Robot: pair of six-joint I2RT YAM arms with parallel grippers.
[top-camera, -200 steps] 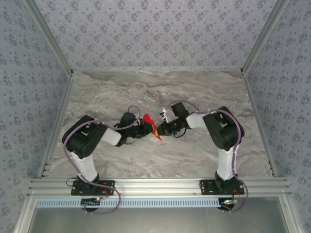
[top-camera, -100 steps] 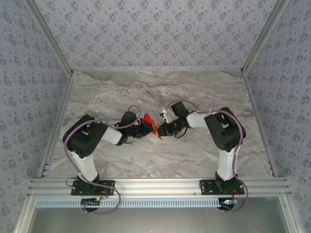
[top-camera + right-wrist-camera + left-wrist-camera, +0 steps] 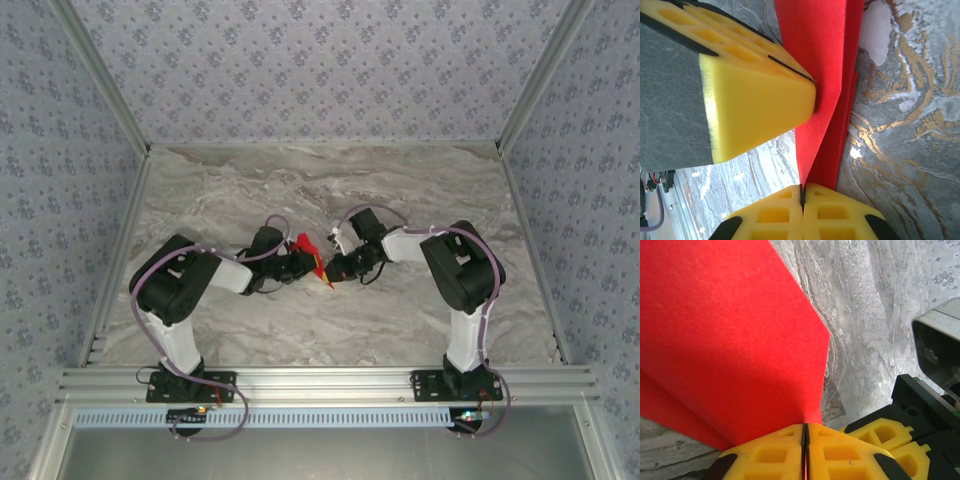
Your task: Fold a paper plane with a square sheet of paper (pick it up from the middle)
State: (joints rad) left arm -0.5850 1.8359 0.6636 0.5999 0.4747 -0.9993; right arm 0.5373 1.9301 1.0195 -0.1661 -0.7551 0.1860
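Red paper (image 3: 303, 245), half-folded, is pinched at mid-table: left gripper (image 3: 805, 434) at its nine o'clock, right gripper (image 3: 802, 194) at three, both clamped shut on it. Pulling apart could tear it.

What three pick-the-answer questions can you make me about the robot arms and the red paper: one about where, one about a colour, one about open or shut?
1. Where is the folded red paper?
A. by the arm bases
B. at the far wall
C. between the left gripper and the right gripper

2. What colour are the fingers?
A. blue
B. yellow
C. green

3. How is the left gripper?
A. shut on the folded red paper
B. wide open
C. shut on nothing

Answers:
1 C, the top view shows the paper pinched between both arms' tips.
2 B, both wrist views show yellow fingers.
3 A, its fingers meet with the red paper clamped in the seam.
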